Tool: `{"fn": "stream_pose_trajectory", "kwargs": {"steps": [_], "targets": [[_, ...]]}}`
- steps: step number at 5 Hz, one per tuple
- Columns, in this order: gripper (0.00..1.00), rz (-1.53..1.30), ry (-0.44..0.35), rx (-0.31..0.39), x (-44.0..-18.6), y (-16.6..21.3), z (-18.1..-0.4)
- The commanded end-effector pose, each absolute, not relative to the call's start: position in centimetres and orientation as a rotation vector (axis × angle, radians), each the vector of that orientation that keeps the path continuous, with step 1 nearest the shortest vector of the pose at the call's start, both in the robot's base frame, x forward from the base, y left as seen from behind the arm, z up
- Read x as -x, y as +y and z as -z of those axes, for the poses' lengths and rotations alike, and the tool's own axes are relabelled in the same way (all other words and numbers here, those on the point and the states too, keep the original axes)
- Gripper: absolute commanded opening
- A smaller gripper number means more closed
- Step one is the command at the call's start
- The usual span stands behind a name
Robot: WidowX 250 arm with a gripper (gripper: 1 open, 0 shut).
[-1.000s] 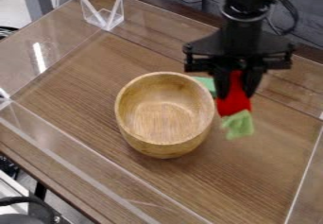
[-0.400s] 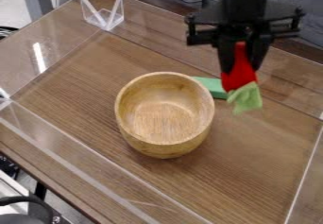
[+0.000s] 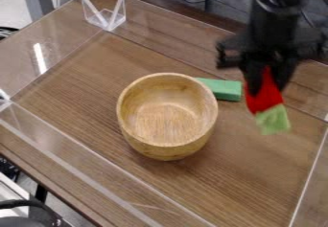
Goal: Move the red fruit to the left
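The red fruit [image 3: 267,98], a small red toy strawberry with its light green leafy stem [image 3: 271,120] hanging downward, is held above the wooden table to the right of the bowl. My black gripper [image 3: 266,83] points down and is shut on the fruit's upper part. The fruit hangs clear of the tabletop, right of the flat green block [image 3: 221,88].
A round wooden bowl [image 3: 133,125] sits in the middle of the table. Clear acrylic walls [image 3: 52,54] fence the table on all sides, and a small clear stand [image 3: 103,14] is at the back left. The right wall [image 3: 314,164] is close to the gripper.
The gripper has carried the red fruit to the right in the picture, away from the bowl. The green block, earlier partly covered by it, is now clear of it.
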State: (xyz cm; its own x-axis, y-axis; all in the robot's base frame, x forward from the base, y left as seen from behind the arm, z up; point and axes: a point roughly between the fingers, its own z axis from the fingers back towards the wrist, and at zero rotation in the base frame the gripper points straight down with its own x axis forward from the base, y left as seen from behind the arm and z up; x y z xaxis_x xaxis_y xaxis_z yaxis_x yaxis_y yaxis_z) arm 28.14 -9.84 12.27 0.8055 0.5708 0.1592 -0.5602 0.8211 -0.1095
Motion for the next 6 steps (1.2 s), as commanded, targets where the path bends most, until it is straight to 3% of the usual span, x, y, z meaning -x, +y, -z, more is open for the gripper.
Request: {"fn": "stream_pose_trajectory", "kwargs": {"steps": [1, 2, 5, 6], "targets": [[0.00, -0.632, -0.229, 0.076, -28.9, -8.8, -14.1], [0.00, -0.673, -0.229, 0.083, -29.0, -7.9, -16.0], [0.00, -0.718, -0.229, 0.093, -27.4, -4.9, -17.3], [0.00, -0.707, -0.229, 0.069, -25.7, -1.5, -17.1]]}}
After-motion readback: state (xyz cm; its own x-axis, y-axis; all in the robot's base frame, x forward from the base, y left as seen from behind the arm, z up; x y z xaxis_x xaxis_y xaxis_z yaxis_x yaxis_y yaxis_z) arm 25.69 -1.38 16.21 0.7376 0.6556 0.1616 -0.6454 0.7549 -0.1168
